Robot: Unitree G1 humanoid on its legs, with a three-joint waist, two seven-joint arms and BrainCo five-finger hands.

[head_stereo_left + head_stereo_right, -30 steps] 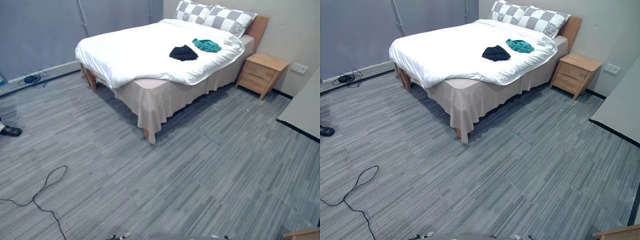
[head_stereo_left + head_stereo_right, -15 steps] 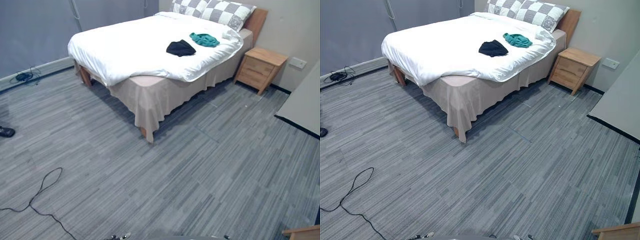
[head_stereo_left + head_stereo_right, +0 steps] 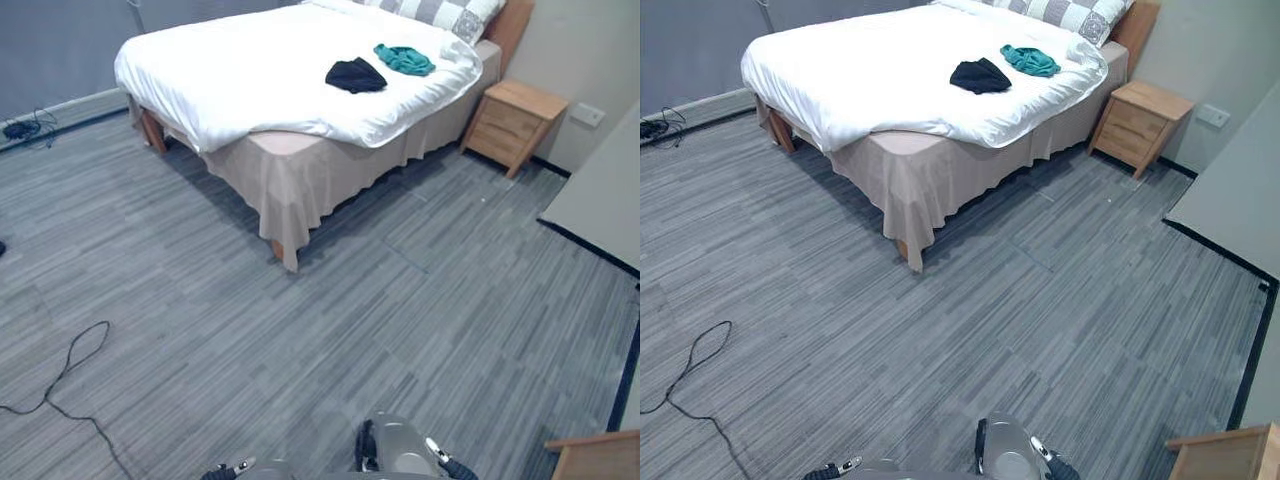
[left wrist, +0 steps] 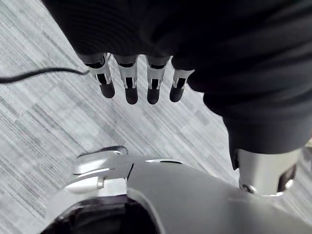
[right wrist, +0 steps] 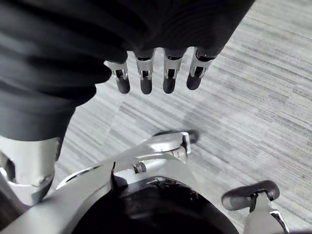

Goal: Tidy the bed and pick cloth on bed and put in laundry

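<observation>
In the head views a wide bed [image 3: 250,80] with a white duvet and a beige skirt stands at 12 o'clock, far from the robot, across a grey striped carpet floor [image 3: 300,340]. The task's things are on the duvet, on the half nearer to the headboard. A small crumpled black cloth [image 3: 355,75] lies there, and a crumpled teal cloth [image 3: 404,60] lies just beside it at its 2 o'clock, not touching it. Grey-and-white checkered pillows [image 3: 450,12] are at the head of the bed. A low wooden nightstand with drawers [image 3: 512,112] stands on the floor at 2 o'clock, beside the bed. The left hand [image 4: 130,90] hangs over the floor with its fingers straight and apart, holding nothing. The right hand [image 5: 146,80] hangs the same way, also empty.
</observation>
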